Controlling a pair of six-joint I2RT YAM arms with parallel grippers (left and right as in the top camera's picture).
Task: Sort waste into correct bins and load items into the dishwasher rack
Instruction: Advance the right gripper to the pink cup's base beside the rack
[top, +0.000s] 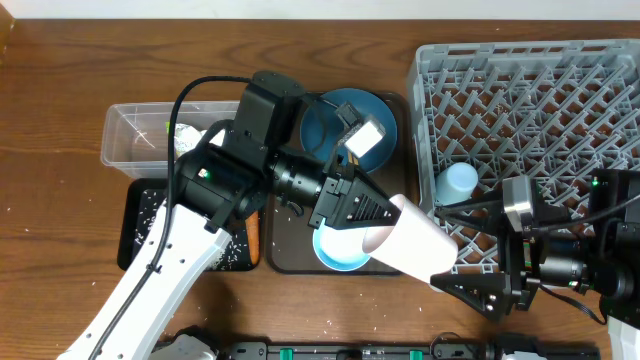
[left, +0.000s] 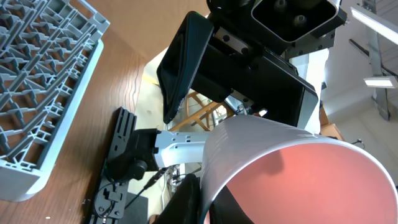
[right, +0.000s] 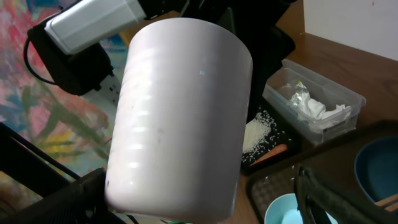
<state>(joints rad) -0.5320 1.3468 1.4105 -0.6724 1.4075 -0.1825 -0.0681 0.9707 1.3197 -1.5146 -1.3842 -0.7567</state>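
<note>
Overhead: left fingers (top: 368, 212) pinch pink cup (top: 415, 245) tilted, base toward lower right; right fingers (top: 465, 290) spread.

Pink cup (left: 292, 168) tilted with its mouth toward the camera, pink inside and pale outside, right gripper (left: 239, 87) just above and behind the cup with jaws wide apart, grey dishwasher rack (left: 43, 81) well left of the cup, brown wooden table (left: 124, 68) between them

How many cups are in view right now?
2. The pink cup is held by the left end effector, near the dishwasher rack's left edge; the light blue cup sits inside that rack at its left edge. Others may be hidden.
</note>
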